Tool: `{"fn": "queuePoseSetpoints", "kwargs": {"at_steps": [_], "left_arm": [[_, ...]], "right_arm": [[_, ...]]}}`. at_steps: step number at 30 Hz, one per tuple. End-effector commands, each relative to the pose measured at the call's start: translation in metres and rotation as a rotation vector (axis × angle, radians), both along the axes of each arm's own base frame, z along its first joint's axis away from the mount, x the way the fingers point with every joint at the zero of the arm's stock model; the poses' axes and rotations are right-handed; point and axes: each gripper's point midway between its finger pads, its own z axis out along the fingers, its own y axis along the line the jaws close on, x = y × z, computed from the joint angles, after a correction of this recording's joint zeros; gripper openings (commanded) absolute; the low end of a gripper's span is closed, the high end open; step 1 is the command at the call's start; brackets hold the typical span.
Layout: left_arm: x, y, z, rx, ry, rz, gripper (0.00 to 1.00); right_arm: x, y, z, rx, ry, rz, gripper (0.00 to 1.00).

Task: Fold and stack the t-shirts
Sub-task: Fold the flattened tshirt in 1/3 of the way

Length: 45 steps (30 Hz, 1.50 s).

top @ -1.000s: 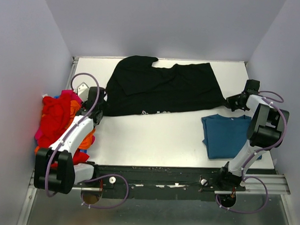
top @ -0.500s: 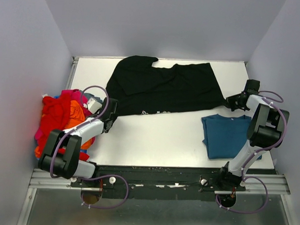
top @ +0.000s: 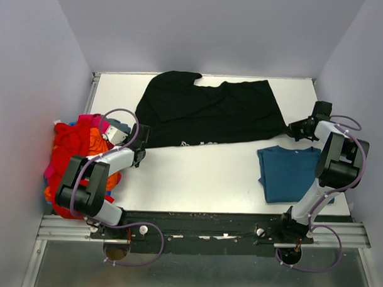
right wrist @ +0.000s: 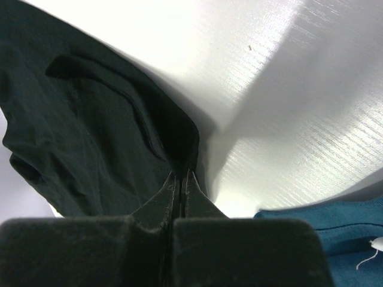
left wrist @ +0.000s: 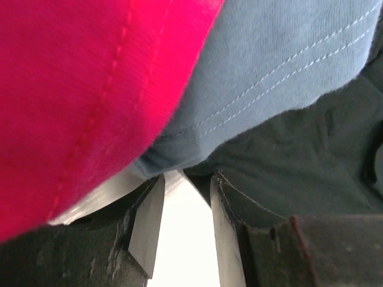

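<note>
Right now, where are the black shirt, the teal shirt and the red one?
black t-shirt [top: 208, 116], top view, its middle.
teal-blue t-shirt [top: 288, 173], top view, its middle.
red t-shirt [top: 69, 145], top view, its upper folds.

Open lane: bare table [top: 196, 175] between the shirt heap [top: 75, 149] and the teal shirt [top: 288, 172]. Far half is blanketed by the black shirt [top: 208, 112]. The left gripper [left wrist: 184, 197] is boxed in by pink cloth [left wrist: 72, 89] and grey-blue cloth [left wrist: 269, 66] (pressed close above the fingers). Sides are closed off by walls [top: 30, 81].

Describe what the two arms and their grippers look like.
The left arm and right arm share white links, bulky black joints and looping lilac cables. The left gripper and right gripper are black with narrow tapering fingers.
</note>
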Motion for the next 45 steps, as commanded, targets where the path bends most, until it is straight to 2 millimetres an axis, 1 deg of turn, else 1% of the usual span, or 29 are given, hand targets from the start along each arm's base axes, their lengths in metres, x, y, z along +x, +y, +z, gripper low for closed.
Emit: {"fn": "queuePoseSetpoints", "kwargs": {"at_steps": [1,2,3,4,6,8,9,10,14,15,20,23,25,26,27,29,32,35,36,37,38,41,42,43,45], "left_arm": [[0.011,0.009,-0.004,0.016,-0.012,0.066,0.46],[0.012,0.012,-0.004,0.021,-0.010,0.082,0.44],[0.012,0.014,-0.004,0.025,-0.009,0.091,0.38],[0.014,0.017,-0.003,0.030,-0.015,0.100,0.34],[0.018,0.020,0.004,0.045,-0.032,0.105,0.28],[0.025,0.020,0.014,0.057,-0.056,0.101,0.18],[0.027,0.021,0.018,0.057,-0.064,0.100,0.11],[0.029,0.018,0.022,0.050,-0.068,0.083,0.06],[0.029,0.009,0.029,0.011,-0.064,0.044,0.04],[0.026,0.009,0.031,0.004,-0.063,0.048,0.00],[0.016,0.014,0.049,-0.001,-0.109,0.072,0.00],[0.016,0.018,0.065,0.018,-0.133,0.072,0.00],[0.018,0.019,0.073,0.025,-0.156,0.064,0.00],[0.018,0.019,0.074,0.025,-0.165,0.061,0.00],[0.020,0.017,0.074,0.019,-0.180,0.052,0.00],[0.019,0.015,0.068,-0.001,-0.190,0.046,0.00],[0.016,0.008,0.055,-0.038,-0.167,0.032,0.00],[0.009,0.006,0.037,-0.049,-0.109,0.027,0.00],[0.008,0.004,0.032,-0.050,-0.094,0.014,0.04],[0.005,0.005,0.028,-0.041,-0.074,0.009,0.18],[0.003,0.005,0.025,-0.036,-0.060,0.004,0.29],[0.002,0.001,0.019,-0.045,-0.059,-0.032,0.59],[0.003,-0.001,0.018,-0.052,-0.066,-0.041,0.66],[0.003,-0.003,0.016,-0.059,-0.067,-0.046,0.69],[0.005,-0.006,0.015,-0.068,-0.072,-0.056,0.70]], "right_arm": [[-0.001,-0.001,-0.001,0.015,-0.003,-0.008,0.01],[-0.001,-0.001,0.000,0.015,-0.006,-0.009,0.01],[-0.002,0.000,0.000,0.015,-0.006,-0.007,0.01],[-0.001,0.000,0.001,0.015,-0.009,-0.008,0.01],[-0.002,0.000,0.002,0.015,-0.011,-0.008,0.01],[-0.002,0.000,0.004,0.017,-0.014,-0.008,0.01],[-0.003,0.000,0.004,0.015,-0.015,-0.007,0.01],[-0.003,0.000,0.006,0.015,-0.017,-0.005,0.01],[-0.003,0.001,0.012,0.011,-0.030,-0.006,0.01],[-0.003,0.001,0.014,0.011,-0.035,-0.008,0.01],[-0.003,0.001,0.026,0.004,-0.051,-0.003,0.01],[-0.004,0.002,0.036,0.002,-0.067,-0.001,0.01],[-0.006,0.001,0.039,-0.005,-0.070,-0.005,0.01],[-0.007,0.000,0.038,-0.005,-0.067,-0.012,0.01],[-0.009,0.001,0.036,-0.002,-0.060,-0.017,0.01],[-0.012,0.003,0.029,0.013,-0.040,-0.021,0.01],[-0.016,0.008,0.021,0.046,-0.017,-0.011,0.01],[-0.019,0.009,0.015,0.055,-0.001,-0.010,0.01],[-0.019,0.010,0.014,0.054,0.002,-0.011,0.01],[-0.020,0.009,0.015,0.049,0.001,-0.013,0.01],[-0.020,0.009,0.014,0.047,0.002,-0.014,0.01],[-0.022,0.009,0.014,0.041,0.003,-0.014,0.01],[-0.022,0.008,0.015,0.039,0.000,-0.012,0.01],[-0.022,0.009,0.014,0.039,0.003,-0.012,0.01],[-0.021,0.009,0.014,0.041,0.002,-0.011,0.01]]}}
